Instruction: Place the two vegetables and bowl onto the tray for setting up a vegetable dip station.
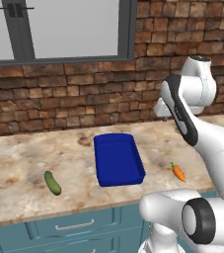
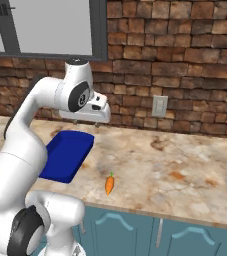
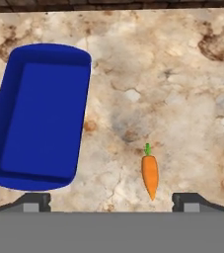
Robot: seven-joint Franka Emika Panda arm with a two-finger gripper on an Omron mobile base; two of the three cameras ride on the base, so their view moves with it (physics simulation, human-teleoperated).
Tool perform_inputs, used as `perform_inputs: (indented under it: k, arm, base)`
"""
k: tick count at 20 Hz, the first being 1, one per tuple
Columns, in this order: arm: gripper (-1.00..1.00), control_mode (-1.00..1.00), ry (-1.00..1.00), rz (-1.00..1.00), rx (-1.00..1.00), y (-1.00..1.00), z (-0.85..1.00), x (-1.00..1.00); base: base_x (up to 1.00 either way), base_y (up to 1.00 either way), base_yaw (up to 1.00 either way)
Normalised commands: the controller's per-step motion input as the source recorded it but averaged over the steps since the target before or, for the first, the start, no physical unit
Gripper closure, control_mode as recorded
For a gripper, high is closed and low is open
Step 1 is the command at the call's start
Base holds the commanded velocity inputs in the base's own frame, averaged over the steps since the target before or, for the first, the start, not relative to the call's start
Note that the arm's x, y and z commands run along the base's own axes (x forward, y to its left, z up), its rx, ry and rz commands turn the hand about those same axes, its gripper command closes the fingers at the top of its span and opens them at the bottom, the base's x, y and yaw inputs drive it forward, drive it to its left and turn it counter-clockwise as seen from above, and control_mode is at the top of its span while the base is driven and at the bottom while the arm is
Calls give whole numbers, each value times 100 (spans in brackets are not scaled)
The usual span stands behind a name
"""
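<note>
Gripper (image 2: 85,122): held high over the counter (image 2: 185,165), fingers spread wide, holding nothing, likely to survey.
Tray (image 1: 117,159): frame centre, bare, awaiting items.
Carrot (image 3: 150,176): lower right, apart from tray.
Cucumber (image 1: 53,183): lower left, well apart from tray.

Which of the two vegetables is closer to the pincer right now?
The orange carrot, lying just ahead of the pincer; the green cucumber lies beyond the tray.
</note>
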Motion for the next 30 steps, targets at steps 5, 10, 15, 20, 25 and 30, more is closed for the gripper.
perform_inputs:
  k: [5, 10, 15, 20, 25, 30]
  arm:
    - [-100, -100, 2, 0, 0, -44, -5, -36]
    - [-100, -100, 7, 0, 0, -25, -11, -26]
    - [-100, -100, 8, 0, 0, -22, -23, -23]
    - [-100, -100, 3, 0, 0, -17, -27, -5]
    - [-100, -100, 0, 0, 0, -7, -33, 0]
    - [-100, -100, 0, 0, 0, -4, -43, 0]
  base:
    - [0, 0, 0]
    - [0, 0, 0]
    - [0, 0, 0]
    - [0, 0, 0]
    - [0, 0, 0]
    - [0, 0, 0]
